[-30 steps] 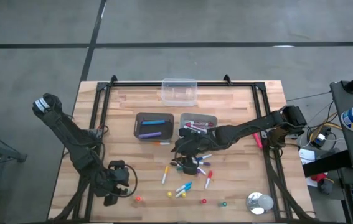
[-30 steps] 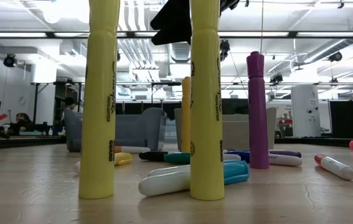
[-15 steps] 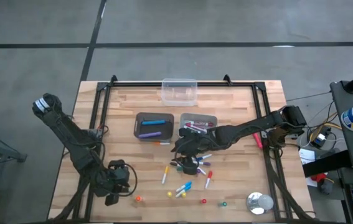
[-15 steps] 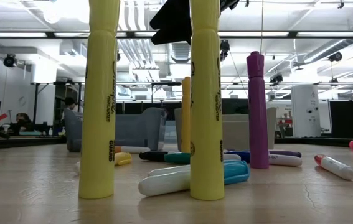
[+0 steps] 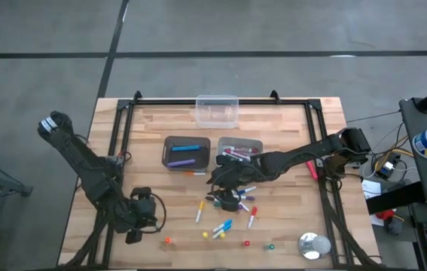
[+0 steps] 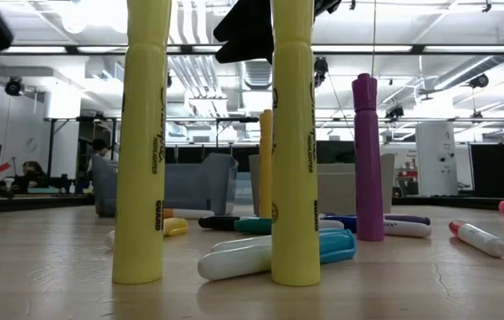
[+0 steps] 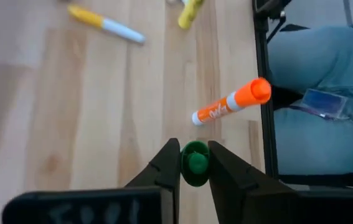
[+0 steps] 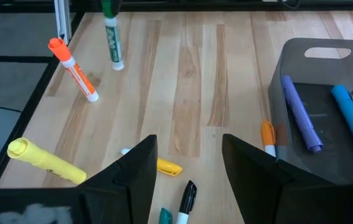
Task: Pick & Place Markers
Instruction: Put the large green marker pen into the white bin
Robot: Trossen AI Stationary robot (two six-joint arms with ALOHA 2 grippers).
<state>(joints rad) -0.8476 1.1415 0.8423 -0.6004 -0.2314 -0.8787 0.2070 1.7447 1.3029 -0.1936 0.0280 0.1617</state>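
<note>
- Held upright in the air near the desk's (image 5: 288, 135) front-left edge, the green marker (image 7: 195, 165) sits pinched at its cap by the left hand (image 7: 193, 169).
- Light, stiff, smooth plastic; it probably slips unless gripped mid-barrel.
- Right hand (image 8: 185, 163) hovers spread above the scattered markers (image 5: 228, 211).

A wooden slatted table (image 5: 288, 226) carries two grey bins (image 5: 186, 153), a clear container (image 5: 216, 110) at the far edge, scattered markers (image 5: 224, 224) near the front, and a silver tape roll (image 5: 313, 245).

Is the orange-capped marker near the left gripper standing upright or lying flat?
Standing upright: the right wrist view shows the orange-capped marker on end, cap up, beside an upright green marker.
</note>
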